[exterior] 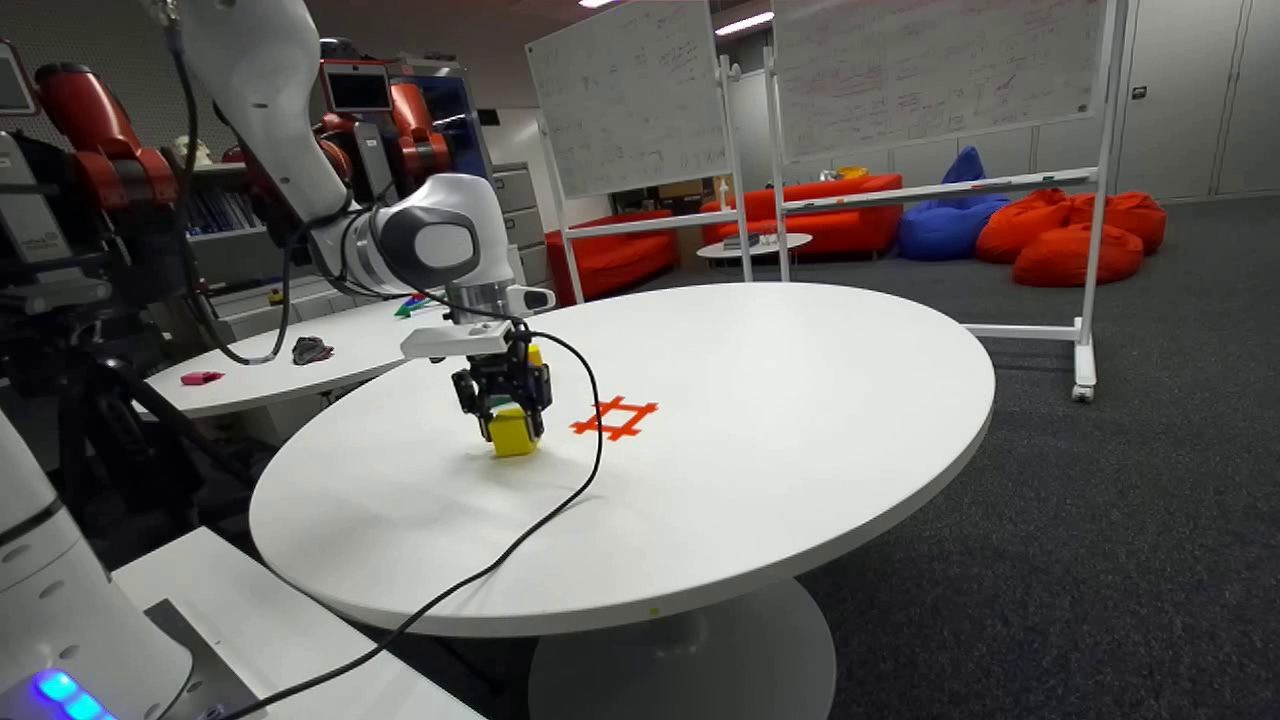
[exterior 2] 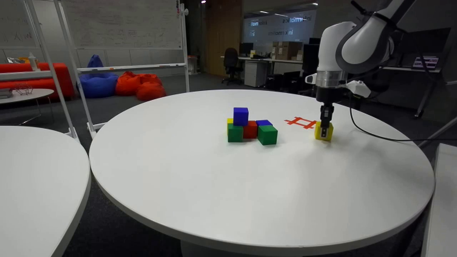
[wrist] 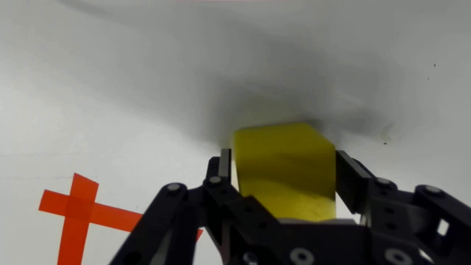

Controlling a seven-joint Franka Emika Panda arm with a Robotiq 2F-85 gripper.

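My gripper points down around a yellow cube, with one finger on each side. In the wrist view a thin pale gap shows between the left finger and the cube. The right finger lies close against its edge; contact cannot be told. The cube sits slightly turned between the fingers. It appears at table level in both exterior views, in an exterior view and also here. The fingers hide part of it. Orange tape marks lie on the table beside the cube.
A group of cubes stands on the round white table: a green cube, a red cube, another green cube, a yellow cube, a blue cube, and another blue cube on top. A black cable crosses the table to the arm. Another table adjoins.
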